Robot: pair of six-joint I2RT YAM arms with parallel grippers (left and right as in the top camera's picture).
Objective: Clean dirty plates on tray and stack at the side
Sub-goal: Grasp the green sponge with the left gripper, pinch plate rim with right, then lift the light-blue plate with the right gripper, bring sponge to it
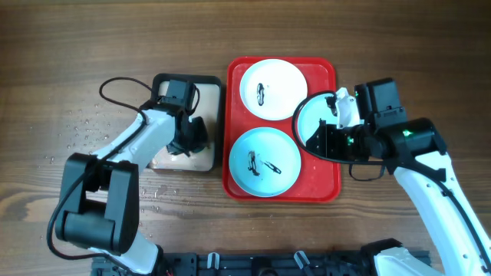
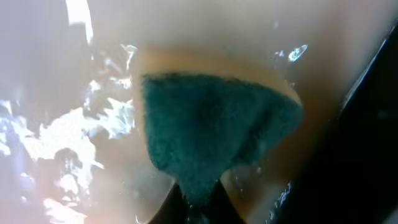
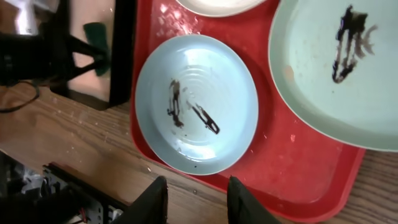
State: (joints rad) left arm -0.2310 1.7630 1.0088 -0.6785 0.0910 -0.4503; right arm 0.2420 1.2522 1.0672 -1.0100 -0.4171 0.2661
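Observation:
The red tray (image 1: pixel 331 77) holds three smeared plates: a white plate (image 1: pixel 273 89) at the back, a light blue plate (image 1: pixel 265 162) at the front, and a second light blue plate (image 1: pixel 313 119) at the right, which looks tilted against the rim. The right wrist view shows the front blue plate (image 3: pixel 196 102), the right plate (image 3: pixel 336 68), the white plate's edge (image 3: pixel 217 5) and the tray (image 3: pixel 280 155). My right gripper (image 3: pixel 197 200) is open and empty above the tray's right side; it also shows overhead (image 1: pixel 331 138). My left gripper (image 2: pixel 199 208) is shut on a green and yellow sponge (image 2: pixel 211 130).
A smaller black-rimmed tray (image 1: pixel 216 115) with a wet cream inside stands left of the red tray, and my left gripper (image 1: pixel 188 138) is down inside it. Water drops lie on the wooden table (image 1: pixel 80 126) at the left.

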